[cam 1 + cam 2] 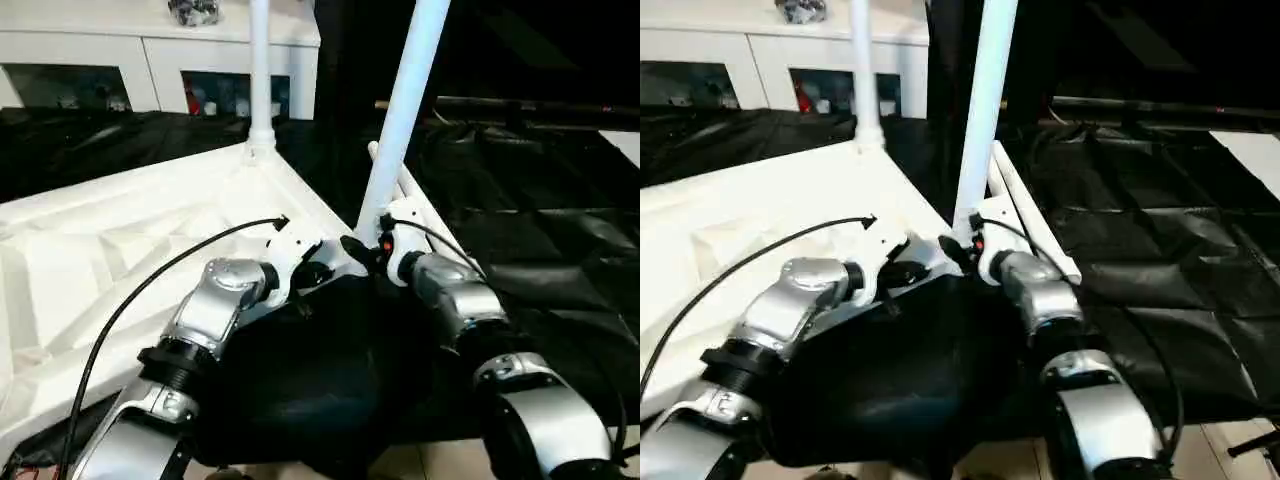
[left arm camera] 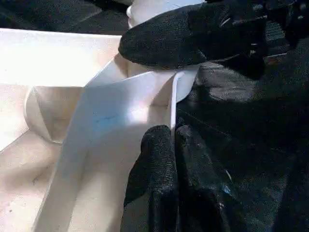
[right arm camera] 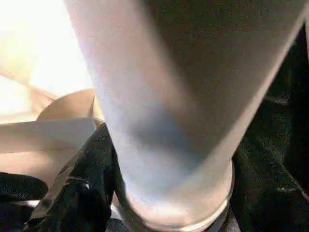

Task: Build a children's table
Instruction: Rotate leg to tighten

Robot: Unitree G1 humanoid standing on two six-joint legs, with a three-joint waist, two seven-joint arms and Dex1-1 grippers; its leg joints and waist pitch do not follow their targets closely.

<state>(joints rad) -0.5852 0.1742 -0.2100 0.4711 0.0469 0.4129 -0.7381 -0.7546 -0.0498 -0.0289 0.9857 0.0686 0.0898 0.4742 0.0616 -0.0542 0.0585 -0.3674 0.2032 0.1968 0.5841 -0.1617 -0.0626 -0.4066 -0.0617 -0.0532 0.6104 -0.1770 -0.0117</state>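
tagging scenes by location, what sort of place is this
Probably an indoor room set up as a work area: a white cabinet with glass doors at the back, black sheeting over the work table, and pale floor tiles.

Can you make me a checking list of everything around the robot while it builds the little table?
Surface: black sheet under the work.
Job's things: white table top lying underside up; far leg upright in its corner; near leg standing at the near corner; spare legs lying beside.
Clutter: small wrapped bundle on top of the cabinet.
End effectors: left end effector shut on the table top's rim; right end effector at the near leg's base.
Cables: black cable along the left arm.
Surroundings: white cabinet behind.
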